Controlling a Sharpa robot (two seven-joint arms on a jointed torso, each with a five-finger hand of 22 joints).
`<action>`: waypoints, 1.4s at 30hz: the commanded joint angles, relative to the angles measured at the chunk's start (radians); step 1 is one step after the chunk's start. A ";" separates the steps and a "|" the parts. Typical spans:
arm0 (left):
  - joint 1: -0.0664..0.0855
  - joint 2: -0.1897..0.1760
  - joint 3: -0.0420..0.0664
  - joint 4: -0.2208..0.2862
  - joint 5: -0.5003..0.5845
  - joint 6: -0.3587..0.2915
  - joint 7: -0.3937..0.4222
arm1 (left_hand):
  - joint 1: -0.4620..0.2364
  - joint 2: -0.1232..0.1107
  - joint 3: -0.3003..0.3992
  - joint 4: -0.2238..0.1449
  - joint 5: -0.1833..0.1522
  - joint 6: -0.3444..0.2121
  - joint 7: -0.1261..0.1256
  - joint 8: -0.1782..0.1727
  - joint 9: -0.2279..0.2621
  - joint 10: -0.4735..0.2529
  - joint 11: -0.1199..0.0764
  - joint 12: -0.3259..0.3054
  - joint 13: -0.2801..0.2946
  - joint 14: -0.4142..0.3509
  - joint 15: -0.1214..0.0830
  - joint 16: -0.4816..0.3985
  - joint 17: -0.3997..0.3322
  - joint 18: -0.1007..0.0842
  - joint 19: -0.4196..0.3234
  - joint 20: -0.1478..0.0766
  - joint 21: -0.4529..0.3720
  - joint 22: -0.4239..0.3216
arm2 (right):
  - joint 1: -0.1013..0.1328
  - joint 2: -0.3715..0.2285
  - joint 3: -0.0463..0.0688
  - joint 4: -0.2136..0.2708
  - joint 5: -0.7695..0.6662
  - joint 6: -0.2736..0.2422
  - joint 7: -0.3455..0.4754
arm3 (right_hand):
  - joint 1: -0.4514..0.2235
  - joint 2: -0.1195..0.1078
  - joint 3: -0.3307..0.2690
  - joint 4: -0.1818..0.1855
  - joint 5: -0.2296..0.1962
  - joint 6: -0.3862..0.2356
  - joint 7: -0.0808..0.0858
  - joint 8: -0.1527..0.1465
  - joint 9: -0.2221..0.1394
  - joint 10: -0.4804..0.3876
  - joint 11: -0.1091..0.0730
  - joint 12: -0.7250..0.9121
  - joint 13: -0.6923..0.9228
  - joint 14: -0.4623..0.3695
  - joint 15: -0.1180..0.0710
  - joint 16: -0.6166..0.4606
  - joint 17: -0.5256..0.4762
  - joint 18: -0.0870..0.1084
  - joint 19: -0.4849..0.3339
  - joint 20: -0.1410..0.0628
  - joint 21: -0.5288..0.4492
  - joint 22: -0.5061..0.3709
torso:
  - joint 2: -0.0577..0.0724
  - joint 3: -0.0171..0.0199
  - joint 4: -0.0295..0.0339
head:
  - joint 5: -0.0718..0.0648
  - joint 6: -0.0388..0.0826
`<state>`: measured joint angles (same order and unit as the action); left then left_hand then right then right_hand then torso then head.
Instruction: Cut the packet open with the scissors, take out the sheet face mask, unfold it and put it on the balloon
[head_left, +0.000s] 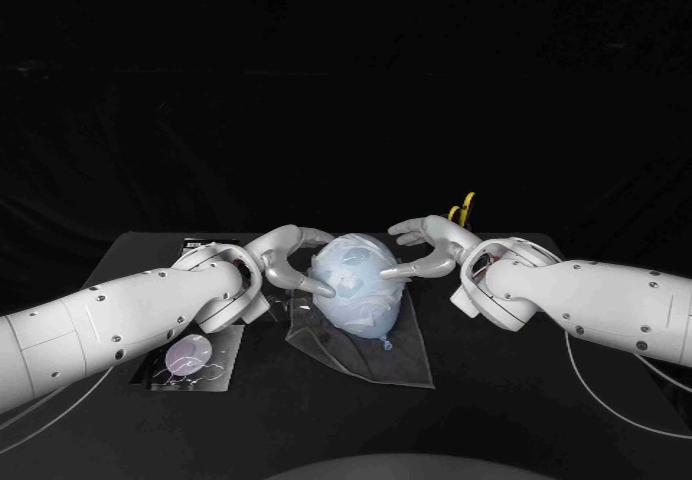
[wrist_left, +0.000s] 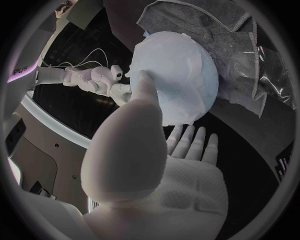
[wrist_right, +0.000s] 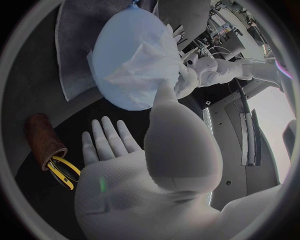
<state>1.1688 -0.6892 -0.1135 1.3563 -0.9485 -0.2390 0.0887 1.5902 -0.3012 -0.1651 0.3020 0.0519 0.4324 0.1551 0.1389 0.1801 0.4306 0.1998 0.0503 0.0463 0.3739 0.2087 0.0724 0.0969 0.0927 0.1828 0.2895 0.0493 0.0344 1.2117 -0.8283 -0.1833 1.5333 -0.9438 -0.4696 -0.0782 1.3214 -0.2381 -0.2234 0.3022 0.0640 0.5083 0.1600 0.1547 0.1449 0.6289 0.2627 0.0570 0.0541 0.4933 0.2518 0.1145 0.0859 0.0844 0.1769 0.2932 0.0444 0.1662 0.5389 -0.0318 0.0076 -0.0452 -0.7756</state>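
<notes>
The pale blue balloon (head_left: 356, 288) lies on a grey cloth (head_left: 378, 352) at the table's middle. The white sheet mask (wrist_right: 145, 64) lies wrinkled over the balloon (wrist_right: 115, 75). My left hand (head_left: 290, 262) touches the balloon's left side and my right hand (head_left: 427, 250) touches its right side. In the left wrist view the thumb of my left hand (wrist_left: 147, 165) presses the balloon (wrist_left: 178, 75), with the other fingers spread flat. The thumb of my right hand (wrist_right: 156, 160) rests at the mask's edge. The packet (head_left: 189, 361) lies at the front left.
The yellow-handled scissors (head_left: 463, 211) stand in a brown cup (wrist_right: 42, 136) at the back right, behind my right hand. The grey cloth (wrist_left: 206, 25) reaches out past the balloon toward the table's front.
</notes>
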 joint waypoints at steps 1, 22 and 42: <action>0.000 0.007 0.000 -0.002 0.014 0.016 -0.004 | -0.003 0.013 0.011 0.000 0.002 0.014 0.038 0.008 0.006 0.016 0.003 0.005 0.001 0.013 -0.001 0.009 0.003 0.022 0.009 0.000 0.005 0.001 | 0.001 -0.009 0.001 0.017 0.065 -0.008 0.061 | -0.015 -0.001 -0.006 0.000 -0.002 -0.003 0.139 0.003 -0.002 0.008 0.000 0.002 0.001 0.012 0.000 0.007 0.001 0.016 0.006 0.002 0.004 0.001 | 0.000 -0.0002 -0.0007 | -0.006 0.002; 0.000 0.006 0.000 0.008 0.044 0.021 -0.001 | -0.007 0.017 0.022 0.000 0.002 0.032 0.043 0.016 0.013 0.037 0.006 0.005 0.001 0.023 0.000 0.011 0.006 0.033 0.009 0.002 0.005 0.001 | 0.080 -0.074 0.019 0.102 0.073 0.019 0.114 | 0.239 0.299 0.269 -0.101 -0.007 0.371 0.044 0.117 0.032 0.536 -0.124 0.085 0.031 0.631 -0.158 0.230 0.106 0.104 0.621 -0.061 0.243 0.191 | 0.000 -0.0008 0.0021 | -0.028 0.005; 0.000 0.006 0.001 0.015 0.045 0.018 -0.003 | -0.009 0.015 0.020 0.001 0.002 0.027 0.049 0.014 0.011 0.034 0.006 0.002 0.000 0.017 0.002 0.008 0.004 0.036 0.008 0.002 0.005 0.001 | 0.126 -0.018 0.024 0.083 0.051 0.141 -0.184 | 0.027 0.135 0.451 -0.068 0.048 0.459 -0.017 0.073 0.042 0.942 -0.206 1.514 1.517 1.077 -0.263 1.456 1.485 0.007 1.191 -0.205 1.135 0.971 | 0.000 -0.0006 0.0015 | -0.035 0.003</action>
<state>1.1693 -0.6847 -0.1130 1.3674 -0.9086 -0.2330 0.0844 1.5813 -0.2923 -0.1499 0.3034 0.0519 0.4572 0.1556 0.1502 0.1919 0.4652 0.2037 0.0503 0.0472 0.3933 0.2111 0.0774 0.1018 0.1079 0.1863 0.2931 0.0493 0.0345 1.3371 -0.8491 -0.1597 1.6169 -0.8756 -0.3593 -0.1842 1.3561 -0.1066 0.2226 0.2317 0.1145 0.9702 0.1412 0.2318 0.1863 1.4646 0.0485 1.0718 0.8174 1.4669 -0.0180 1.5640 1.3076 0.1032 1.3634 0.0870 1.1660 1.1228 0.5389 -0.0323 0.0092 -0.0808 -0.7715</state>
